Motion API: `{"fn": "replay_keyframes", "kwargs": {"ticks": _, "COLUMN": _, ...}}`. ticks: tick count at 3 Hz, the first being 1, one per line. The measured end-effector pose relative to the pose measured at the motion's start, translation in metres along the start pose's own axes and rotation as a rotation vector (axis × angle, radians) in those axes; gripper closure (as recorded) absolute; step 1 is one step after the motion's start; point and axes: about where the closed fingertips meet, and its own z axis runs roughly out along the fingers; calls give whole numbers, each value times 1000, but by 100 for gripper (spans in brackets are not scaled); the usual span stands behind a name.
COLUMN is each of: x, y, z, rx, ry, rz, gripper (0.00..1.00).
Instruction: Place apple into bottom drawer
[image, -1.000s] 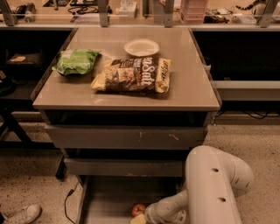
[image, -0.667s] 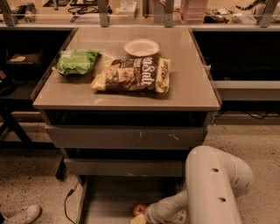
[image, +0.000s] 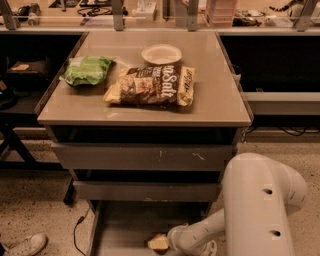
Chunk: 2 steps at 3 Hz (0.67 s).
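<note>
Unmoved red-yellow apple (image: 159, 243), hand (image: 171, 240) beside it, bottom drawer (image: 125, 226)

A crumpled green chip bag (image: 86, 70) lies near the left edge of the beige flat-topped counter (image: 220, 100). A brown-and-yellow chip bag (image: 150, 85) lies mid-counter. A round white bowl (image: 161, 53) sits just behind it, toward the back edge. The gripper (image: 170, 241) is down below the counter's front edge.

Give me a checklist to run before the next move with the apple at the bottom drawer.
1. The bottom drawer is pulled out: ok.
2. The apple is inside the drawer's outline: ok.
3. The gripper is low in the drawer, right beside the apple: ok.
4. Whether the gripper holds the apple: cannot tell.
5. Whether the apple rests on the drawer floor: cannot tell.
6. Visible drawer floor left of the apple is bare: ok.
</note>
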Motion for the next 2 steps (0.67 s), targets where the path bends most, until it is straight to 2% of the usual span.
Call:
{"fn": "replay_keyframes", "kwargs": {"ticks": 1, "x": -23, "y": 4, "z": -54, "rx": 107, "ry": -50, "rz": 13, "gripper": 0}}
{"fn": "replay_keyframes", "kwargs": {"ticks": 2, "x": -3, "y": -13, "z": -80, "rx": 190, "ry": -28, "rz": 37, "gripper": 0}}
